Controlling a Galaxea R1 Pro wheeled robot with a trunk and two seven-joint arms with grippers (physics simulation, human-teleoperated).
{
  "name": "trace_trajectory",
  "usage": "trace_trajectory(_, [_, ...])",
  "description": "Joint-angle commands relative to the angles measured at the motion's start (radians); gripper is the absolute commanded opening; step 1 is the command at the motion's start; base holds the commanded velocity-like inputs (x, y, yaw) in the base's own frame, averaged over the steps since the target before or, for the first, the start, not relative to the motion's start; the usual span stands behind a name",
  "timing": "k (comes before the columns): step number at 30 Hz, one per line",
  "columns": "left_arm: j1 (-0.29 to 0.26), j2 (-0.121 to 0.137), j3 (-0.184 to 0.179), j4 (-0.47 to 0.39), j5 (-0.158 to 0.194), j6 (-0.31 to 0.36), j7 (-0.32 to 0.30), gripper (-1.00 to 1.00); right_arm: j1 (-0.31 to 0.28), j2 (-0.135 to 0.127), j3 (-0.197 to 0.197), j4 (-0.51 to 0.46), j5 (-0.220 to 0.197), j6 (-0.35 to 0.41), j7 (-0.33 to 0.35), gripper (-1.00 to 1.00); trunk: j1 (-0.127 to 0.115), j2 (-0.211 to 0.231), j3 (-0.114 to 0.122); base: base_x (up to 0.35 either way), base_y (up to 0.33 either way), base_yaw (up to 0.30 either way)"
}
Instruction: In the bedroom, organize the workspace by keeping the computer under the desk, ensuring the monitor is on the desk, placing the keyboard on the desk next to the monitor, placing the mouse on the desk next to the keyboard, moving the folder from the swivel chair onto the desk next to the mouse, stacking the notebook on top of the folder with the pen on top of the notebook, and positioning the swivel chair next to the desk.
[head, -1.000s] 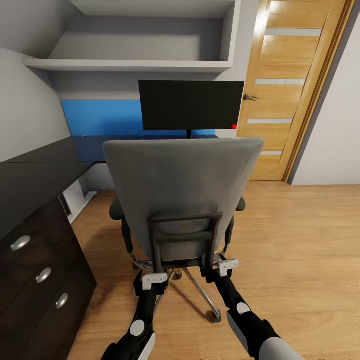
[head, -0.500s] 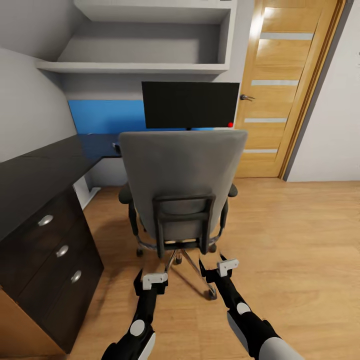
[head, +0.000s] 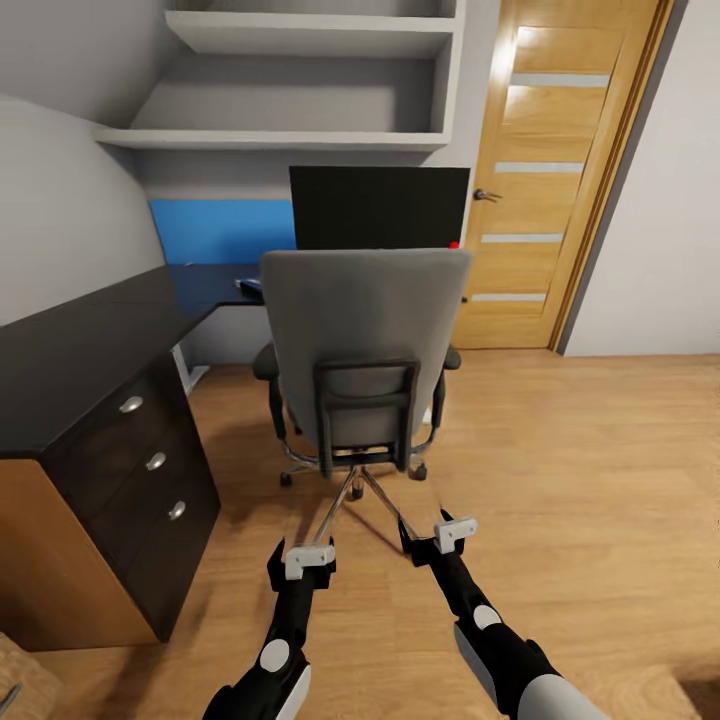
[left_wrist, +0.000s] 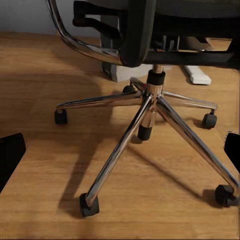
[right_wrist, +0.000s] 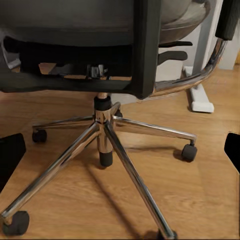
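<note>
Both pincers, left (head: 309, 560) and right (head: 441, 537), hang open and empty above the wooden plank floor (head: 560, 470). Ahead, the swivel chair (head: 362, 340), matte grey with a chrome star base, faces the glossy black worktop (head: 90, 340). The flat black monitor (head: 380, 207) stands at its far edge.

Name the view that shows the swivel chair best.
The head view: the whole swivel chair from behind, back to casters, facing the desk. Both wrist views show the seat underside and chrome base close up.

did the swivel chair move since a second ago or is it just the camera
Cannot tell for sure. The swivel chair looks smaller and further from both grippers, but the desk and door shifted too, so the robot backing away explains most of it.
</note>
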Motion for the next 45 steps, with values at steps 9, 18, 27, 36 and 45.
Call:
trace_trajectory(9, [-0.001, 0.0, -0.001, 0.001, 0.009, -0.005, 0.004, 1.0, -0.001, 0.0, 0.0, 0.001, 0.0, -0.003, 0.002, 1.0, -0.031, 0.056, 0.024, -0.327, 0.0, 0.0])
trace_trajectory(18, [-0.001, 0.0, -0.001, 0.001, 0.009, -0.005, 0.004, 1.0, -0.001, 0.0, 0.0, 0.001, 0.0, -0.003, 0.002, 1.0, -0.066, 0.119, 0.052, -0.327, 0.0, 0.0])
trace_trajectory(27, [-0.001, 0.0, 0.001, 0.001, 0.009, -0.004, 0.006, 1.0, -0.001, 0.0, 0.0, 0.001, 0.0, -0.003, 0.001, 1.0, -0.1, 0.182, 0.081, -0.327, 0.0, 0.0])
trace_trajectory(36, [-0.001, 0.0, 0.001, -0.001, 0.009, -0.005, 0.007, 1.0, -0.001, 0.0, -0.001, 0.001, 0.001, -0.001, 0.001, 1.0, -0.135, 0.245, 0.109, -0.327, -0.001, 0.0])
trace_trajectory(45, [-0.001, 0.0, 0.003, 0.0, 0.009, -0.005, 0.008, 1.0, -0.001, 0.0, -0.005, 0.002, 0.0, 0.005, -0.002, 1.0, -0.169, 0.308, 0.137, -0.303, -0.075, 0.0])
